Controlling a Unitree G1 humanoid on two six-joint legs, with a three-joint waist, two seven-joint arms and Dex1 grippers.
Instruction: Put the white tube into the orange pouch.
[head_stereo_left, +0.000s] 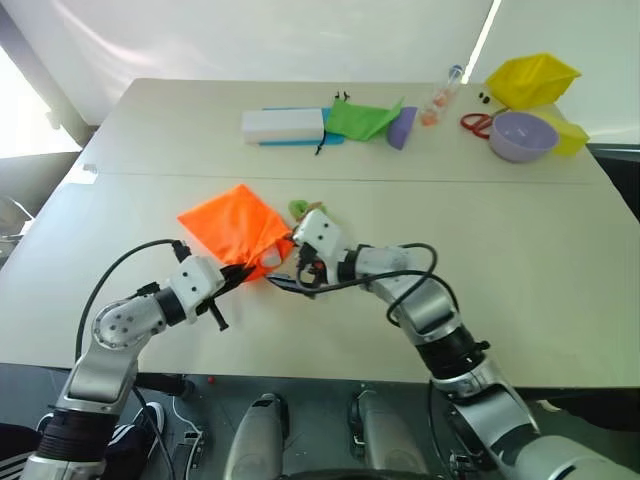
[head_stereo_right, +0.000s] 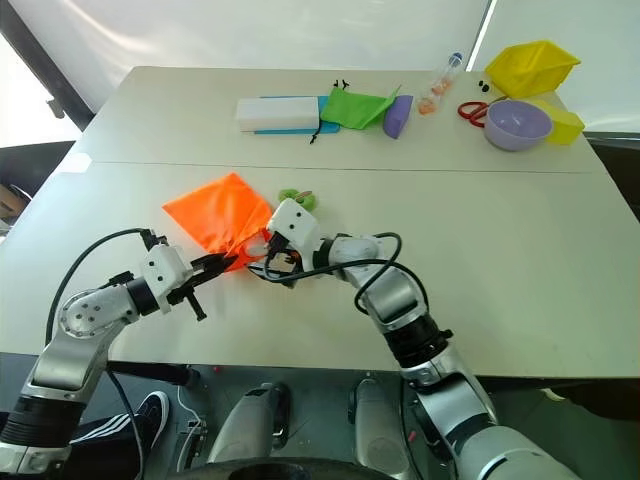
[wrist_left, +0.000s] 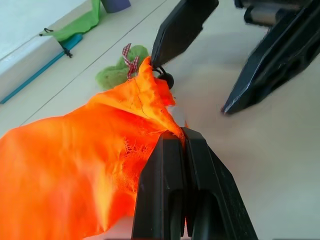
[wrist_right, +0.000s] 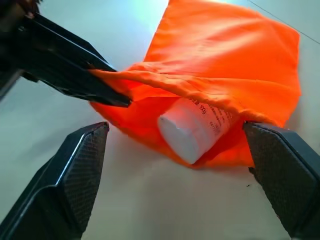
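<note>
Insertion nearly done: my left claw pinches the orange pouch rim, right claw spread wide, white tube half inside. Next I'd nudge it deeper.

Orange pouch on table, left gripper pinching its mouth (right gripper beside)

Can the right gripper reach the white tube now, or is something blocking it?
Probably yes: the right gripper is open, facing the white tube, whose capped end pokes out of the orange pouch; the left gripper pinches its rim.
</note>
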